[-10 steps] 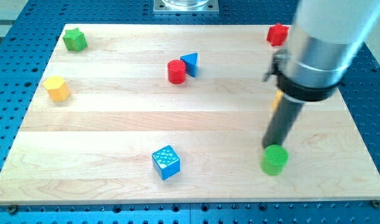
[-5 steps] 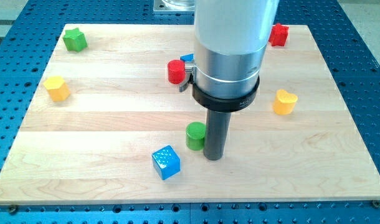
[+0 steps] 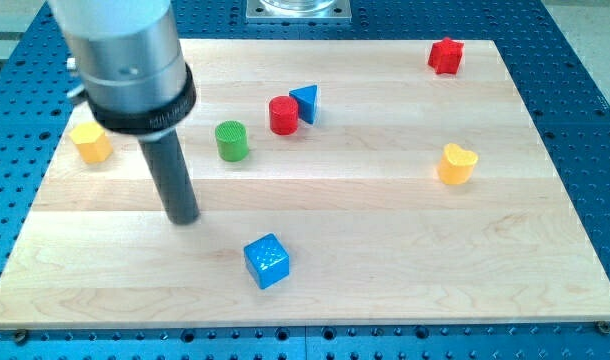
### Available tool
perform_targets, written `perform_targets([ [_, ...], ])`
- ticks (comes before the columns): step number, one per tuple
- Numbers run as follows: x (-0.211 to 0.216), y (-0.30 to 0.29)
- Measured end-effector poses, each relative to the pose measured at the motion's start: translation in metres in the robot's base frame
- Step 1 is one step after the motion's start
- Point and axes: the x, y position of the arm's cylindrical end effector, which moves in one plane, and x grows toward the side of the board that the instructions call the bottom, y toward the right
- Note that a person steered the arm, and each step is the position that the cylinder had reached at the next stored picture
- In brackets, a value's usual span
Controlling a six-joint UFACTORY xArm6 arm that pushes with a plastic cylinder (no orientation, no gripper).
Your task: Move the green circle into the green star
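Observation:
The green circle (image 3: pixel 231 140) stands upright on the wooden board, left of centre, just left of the red cylinder (image 3: pixel 283 115). My tip (image 3: pixel 184 217) rests on the board below and to the left of the green circle, apart from it. The green star is hidden behind the arm at the view's top left.
A blue triangle (image 3: pixel 305 102) touches the red cylinder's right side. A yellow hexagon block (image 3: pixel 90 143) sits at the left, partly behind the arm. A blue cube (image 3: pixel 266 261) lies near the bottom, a yellow heart (image 3: pixel 456 164) at the right, a red block (image 3: pixel 446 55) at the top right.
The green circle has gone from the bottom right up and left to beside the red cylinder. My tip has swept left across the board and now sits apart from it.

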Motion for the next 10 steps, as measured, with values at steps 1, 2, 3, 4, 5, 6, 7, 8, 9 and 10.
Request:
perform_targets([
  [1, -0.008, 0.008],
  [2, -0.017, 0.009],
  [3, -0.034, -0.013],
  [4, -0.036, 0.001],
  [5, -0.052, 0.059],
  [6, -0.102, 0.054],
  [7, -0.169, -0.026],
  [8, -0.195, -0.050],
  [9, -0.174, -0.031],
  [10, -0.203, -0.012],
])
